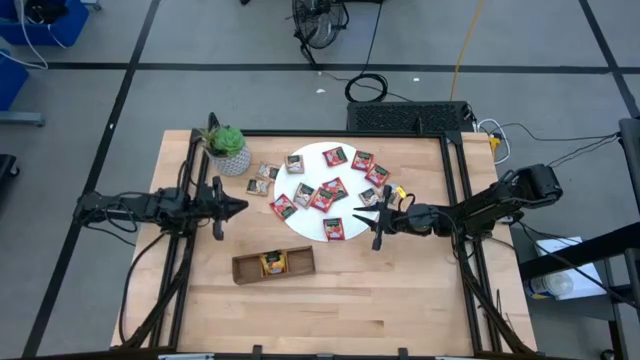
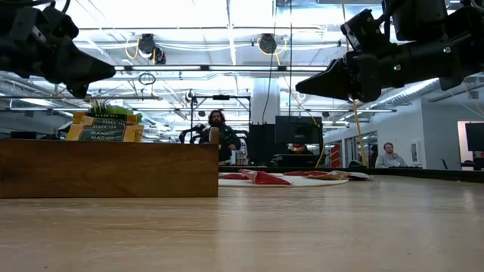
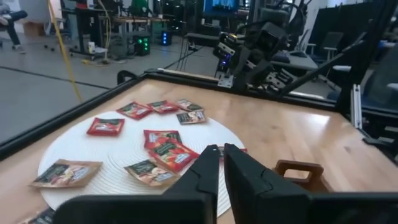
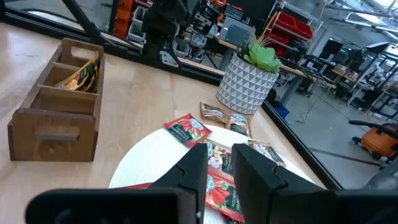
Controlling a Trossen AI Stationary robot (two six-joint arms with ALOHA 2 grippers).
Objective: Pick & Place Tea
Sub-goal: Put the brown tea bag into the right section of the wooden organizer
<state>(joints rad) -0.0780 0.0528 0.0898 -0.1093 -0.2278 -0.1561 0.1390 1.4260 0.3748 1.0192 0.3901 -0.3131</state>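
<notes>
Red and grey-brown tea sachets (image 1: 322, 192) mostly lie on the round white disc (image 1: 310, 215); yellow ones sit in the long wooden tray (image 1: 273, 265) nearby. Both tools, left (image 1: 238, 207) and right (image 1: 371, 217), flank the disc, narrow, empty. Most remains.

Labels on most tea sachets (image 1: 322, 193) are too small to read; the wooden tray (image 2: 110, 166) hides the plant pot in the low view.
</notes>
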